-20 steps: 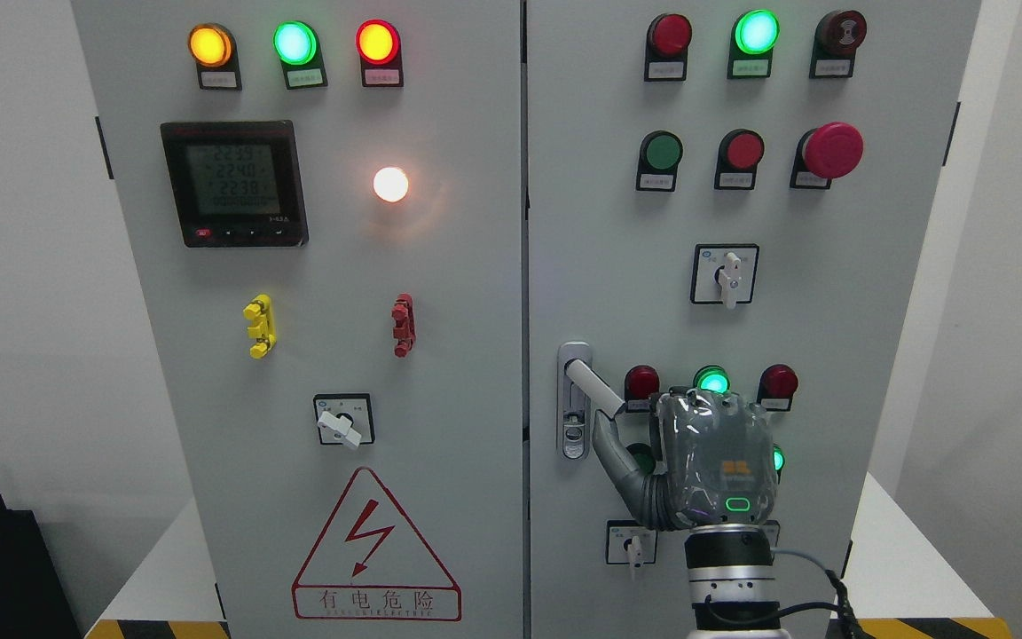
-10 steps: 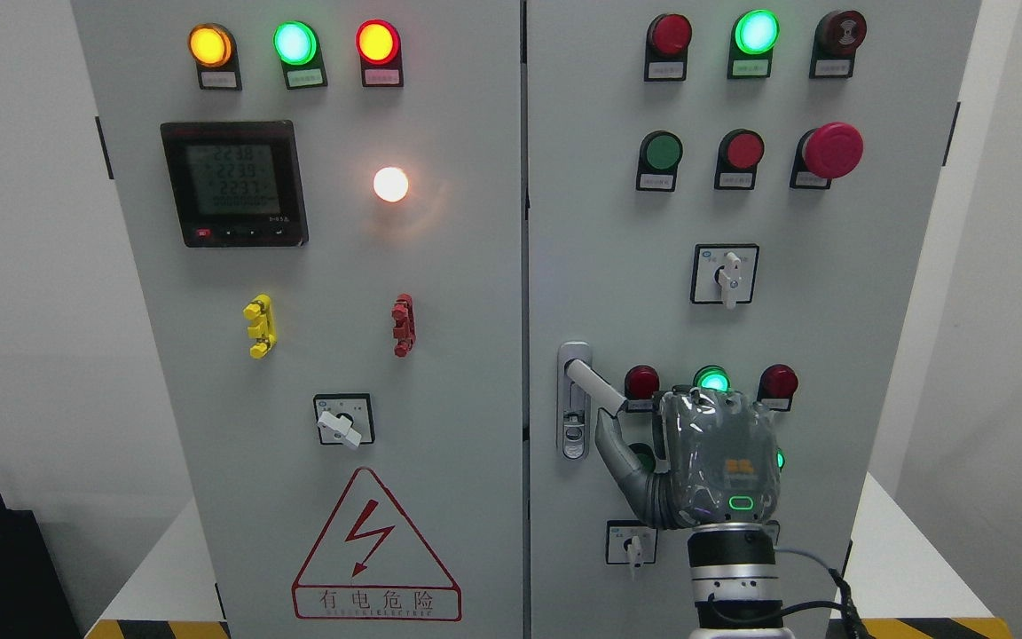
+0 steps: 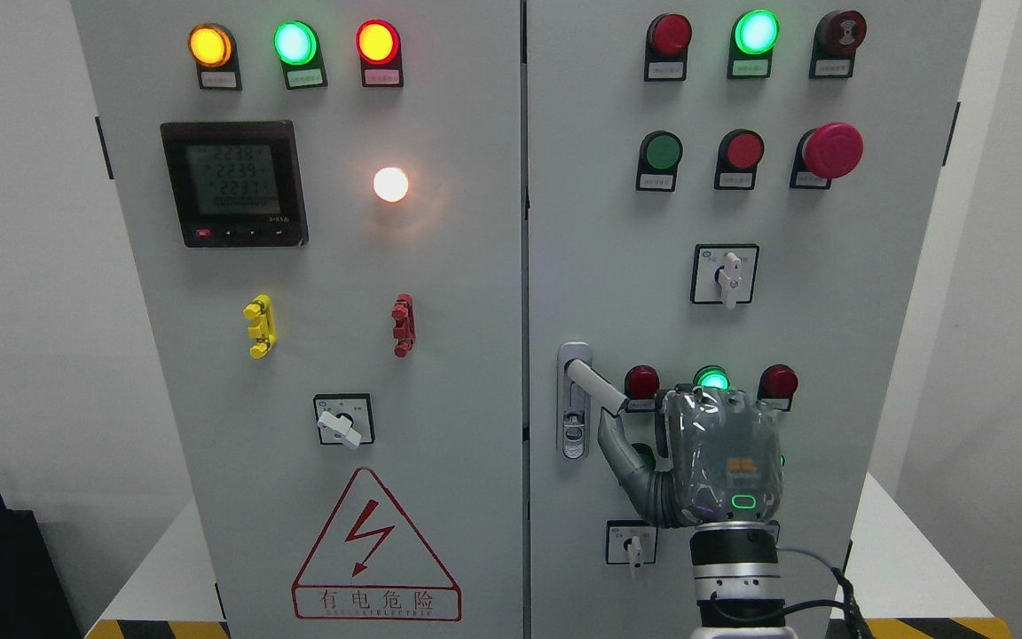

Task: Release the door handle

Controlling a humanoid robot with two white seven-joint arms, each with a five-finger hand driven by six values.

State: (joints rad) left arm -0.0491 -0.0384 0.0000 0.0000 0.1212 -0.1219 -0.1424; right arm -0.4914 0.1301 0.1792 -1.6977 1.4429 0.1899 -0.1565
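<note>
A: Where is the door handle (image 3: pixel 593 384)?

B: On the right cabinet door (image 3: pixel 875 293), close to its left edge. Its silver lever sticks out from an upright lock plate (image 3: pixel 573 426) and slants down to the right, ending just left of a dark red lamp (image 3: pixel 641 382).

A: And the right robot hand (image 3: pixel 706 461)?

B: It rises from the bottom edge, right of the middle, back of the palm toward the camera. The thumb (image 3: pixel 622 453) reaches up and left, its tip just under the lever's free end; I cannot tell whether they touch. The other fingers are hidden behind the palm, so I cannot tell whether the hand is spread or curled. Nothing shows it wrapped around the lever.

A: What surrounds it?

B: A lit green lamp (image 3: pixel 711 380) peeks over the knuckles, another red lamp (image 3: pixel 777 382) stands to its right, and a small selector switch (image 3: pixel 632 543) sits below the thumb. The left door (image 3: pixel 298 337) carries a digital meter (image 3: pixel 234 183) and a red warning triangle (image 3: pixel 375 550).
</note>
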